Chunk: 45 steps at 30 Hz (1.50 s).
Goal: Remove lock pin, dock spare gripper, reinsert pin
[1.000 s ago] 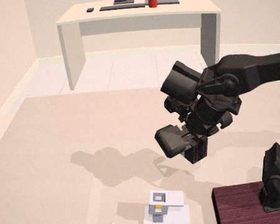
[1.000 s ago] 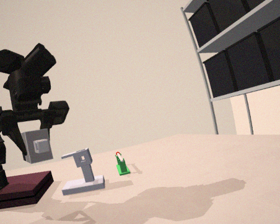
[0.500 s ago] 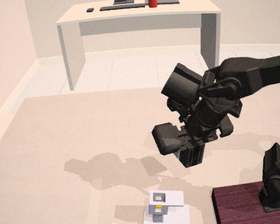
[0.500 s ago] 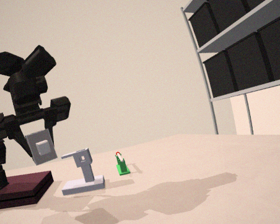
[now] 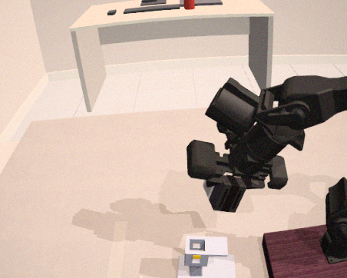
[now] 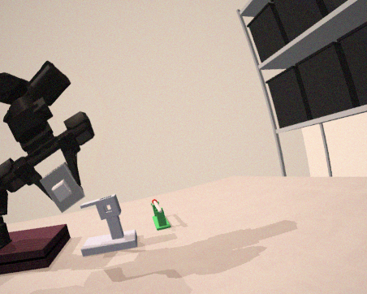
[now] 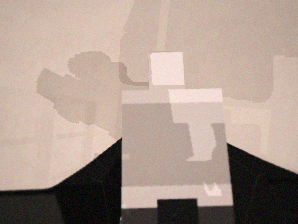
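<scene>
My gripper [image 5: 228,192] [image 6: 65,190] [image 7: 164,139] is shut on the spare gripper [image 6: 53,176] [image 7: 150,125], a grey block with a paler square spigot on its face. It is held in the air, tilted, beside and above the mount [image 5: 217,246] [image 6: 116,227]. The mount is a pale grey stand with a socket [image 5: 191,246] [image 6: 102,211] on a post. A square opening shows through the socket, and no pin is visible in it. A yellow patch [image 5: 196,256] shows below its top. A white rod [image 6: 157,207] with a red end, apparently the lock pin, rests in a green holder [image 6: 161,222].
The dark red base block [image 5: 303,249] [image 6: 36,248] carries the arm and stands beside the mount. The green holder is beyond the mount in the exterior view. A desk [image 5: 89,21] stands in the background, and a shelf [image 6: 268,101] with black bins is at the back right.
</scene>
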Each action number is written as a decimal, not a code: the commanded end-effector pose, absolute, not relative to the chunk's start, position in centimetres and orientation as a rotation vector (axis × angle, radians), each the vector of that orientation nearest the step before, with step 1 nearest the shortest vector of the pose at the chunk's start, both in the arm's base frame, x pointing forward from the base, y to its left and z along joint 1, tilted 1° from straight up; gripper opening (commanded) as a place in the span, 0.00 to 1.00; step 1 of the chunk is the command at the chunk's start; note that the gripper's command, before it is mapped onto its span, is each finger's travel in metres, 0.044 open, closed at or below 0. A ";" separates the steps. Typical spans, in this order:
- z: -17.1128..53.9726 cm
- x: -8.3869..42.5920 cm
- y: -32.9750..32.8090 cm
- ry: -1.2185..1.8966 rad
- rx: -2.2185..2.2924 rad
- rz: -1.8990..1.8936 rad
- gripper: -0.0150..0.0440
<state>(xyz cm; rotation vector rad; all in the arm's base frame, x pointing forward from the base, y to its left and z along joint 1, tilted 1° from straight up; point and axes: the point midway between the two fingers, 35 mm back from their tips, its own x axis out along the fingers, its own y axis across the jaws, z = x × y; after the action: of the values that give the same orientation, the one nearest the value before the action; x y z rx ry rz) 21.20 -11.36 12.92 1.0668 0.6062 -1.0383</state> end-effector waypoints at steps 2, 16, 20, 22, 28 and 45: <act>13.6 21.7 -10.8 0.518 1.184 -1.028 0.25; 14.2 22.6 -9.2 0.340 1.523 -1.011 0.25; 14.4 22.9 -8.7 0.295 1.621 -1.000 0.25; 14.5 23.0 -8.5 0.274 1.671 -0.994 0.25; 14.8 23.3 -7.8 0.212 1.820 -0.974 0.25; 15.8 24.1 -5.7 0.071 2.249 -0.899 0.25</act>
<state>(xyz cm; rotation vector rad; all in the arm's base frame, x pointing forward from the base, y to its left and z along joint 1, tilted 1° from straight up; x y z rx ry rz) 23.95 -6.07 15.02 2.1715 0.1020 -0.9430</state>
